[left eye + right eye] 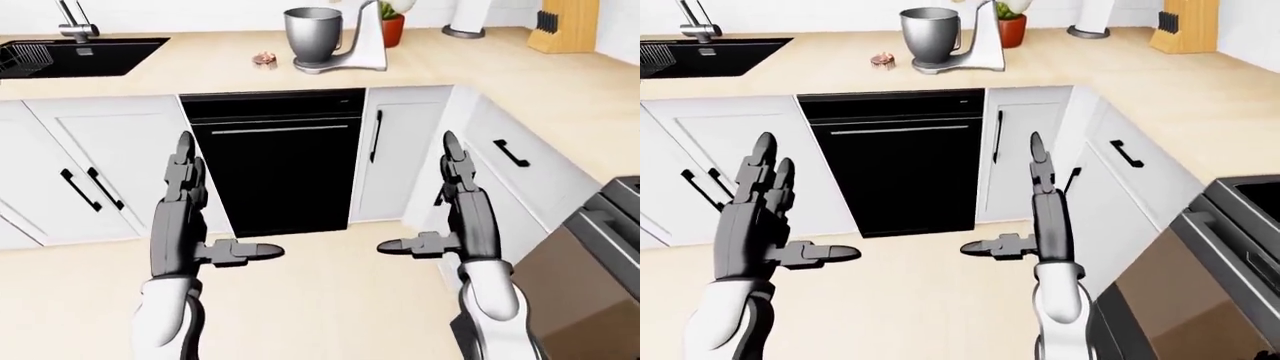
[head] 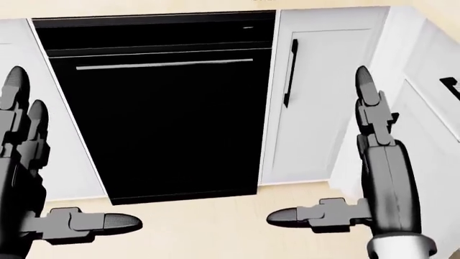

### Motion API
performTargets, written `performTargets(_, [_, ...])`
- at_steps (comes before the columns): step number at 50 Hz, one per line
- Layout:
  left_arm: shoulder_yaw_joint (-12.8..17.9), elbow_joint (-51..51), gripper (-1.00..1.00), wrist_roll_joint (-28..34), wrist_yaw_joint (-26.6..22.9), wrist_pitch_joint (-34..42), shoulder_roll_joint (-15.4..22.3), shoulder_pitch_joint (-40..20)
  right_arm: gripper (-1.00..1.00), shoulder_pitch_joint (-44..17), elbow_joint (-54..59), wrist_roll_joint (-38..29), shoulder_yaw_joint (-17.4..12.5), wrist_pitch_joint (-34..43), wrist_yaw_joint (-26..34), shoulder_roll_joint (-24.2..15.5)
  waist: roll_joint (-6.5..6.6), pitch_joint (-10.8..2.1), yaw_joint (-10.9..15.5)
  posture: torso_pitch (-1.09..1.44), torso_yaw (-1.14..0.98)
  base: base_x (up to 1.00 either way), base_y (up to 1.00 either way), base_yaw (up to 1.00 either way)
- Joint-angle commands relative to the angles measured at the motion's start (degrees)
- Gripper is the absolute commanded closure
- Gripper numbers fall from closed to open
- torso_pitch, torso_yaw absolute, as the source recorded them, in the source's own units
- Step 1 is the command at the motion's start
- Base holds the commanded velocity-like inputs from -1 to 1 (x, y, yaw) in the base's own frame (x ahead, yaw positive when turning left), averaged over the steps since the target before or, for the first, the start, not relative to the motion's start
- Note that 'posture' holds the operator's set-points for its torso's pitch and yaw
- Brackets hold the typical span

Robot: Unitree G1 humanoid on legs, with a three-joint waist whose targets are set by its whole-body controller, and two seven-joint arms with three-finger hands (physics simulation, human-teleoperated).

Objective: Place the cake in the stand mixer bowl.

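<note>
A small brown-pink cake [image 1: 265, 58] sits on the wooden counter near the top of the left-eye view, just left of the stand mixer. The stand mixer [image 1: 362, 41] is silver, with a grey metal bowl [image 1: 313, 34] on its base. Both hands are raised over the floor, far below the counter. My left hand [image 1: 205, 210] is open and empty, fingers straight up, thumb pointing right. My right hand [image 1: 440, 206] is open and empty, fingers up, thumb pointing left.
A black dishwasher [image 1: 275, 161] stands under the counter between white cabinets [image 1: 85, 169]. A black sink [image 1: 75, 56] with a faucet is at top left. A knife block [image 1: 563, 26] and a potted plant [image 1: 392, 22] stand at top right. An oven [image 1: 590, 277] is at bottom right.
</note>
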Motion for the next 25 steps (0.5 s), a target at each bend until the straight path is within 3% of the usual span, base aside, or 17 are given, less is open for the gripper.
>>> performTargets(1, [-0.1, -1.5, -1.0, -0.1, 0.0, -1.3, 0.0, -0.7, -0.96, -0.7, -1.4, -0.2, -0.1, -1.3, -0.3, -0.2, -0.6, -0.96, 0.3, 0.0, 0.0, 0.0, 0.0, 0.0])
performTargets(3, [-0.2, -1.7, -1.0, -0.1, 0.0, -1.2, 0.0, -0.6, -0.96, -0.6, -1.4, -0.2, -0.1, -1.5, -0.4, -0.2, 0.69, -0.46, 0.3, 0.0, 0.0, 0.0, 0.0, 0.0])
performTargets(8, [-0.2, -2.1, -1.0, -0.1, 0.0, -1.0, -0.1, -0.5, -0.96, -0.2, -2.0, -0.5, -0.1, -1.7, -0.4, -0.2, 2.15, -1.25, -0.1, 0.0, 0.0, 0.0, 0.0, 0.0])
performTargets(18, [-0.1, -2.3, -1.0, -0.1, -0.1, -0.7, 0.0, -0.7, -0.96, -0.2, -2.5, -0.9, -0.1, -1.7, -0.3, -0.2, 2.63, -2.13, -0.5, 0.0, 0.0, 0.01, 0.0, 0.0])
performTargets(19, [-0.1, -2.4, -1.0, -0.1, -0.1, -0.6, 0.0, -0.7, -0.96, -0.2, -2.6, -0.9, -0.1, -1.7, -0.3, -0.2, 2.87, -3.03, -0.6, 0.0, 0.0, 0.05, 0.0, 0.0])
performTargets(21, [-0.1, -2.2, -1.0, 0.0, -0.1, -0.7, 0.0, -0.7, -0.96, -0.1, -2.5, -0.9, -0.1, -1.8, -0.3, -0.2, 2.97, -1.32, -0.6, 0.0, 0.0, 0.08, 0.0, 0.0])
performTargets(25, [0.0, -2.3, -1.0, -0.1, 0.0, -0.5, 0.1, -1.0, -0.95, -0.3, -2.4, -1.1, -0.1, -1.8, -0.2, -0.2, 2.61, -0.56, -0.7, 0.0, 0.0, 0.12, 0.0, 0.0])
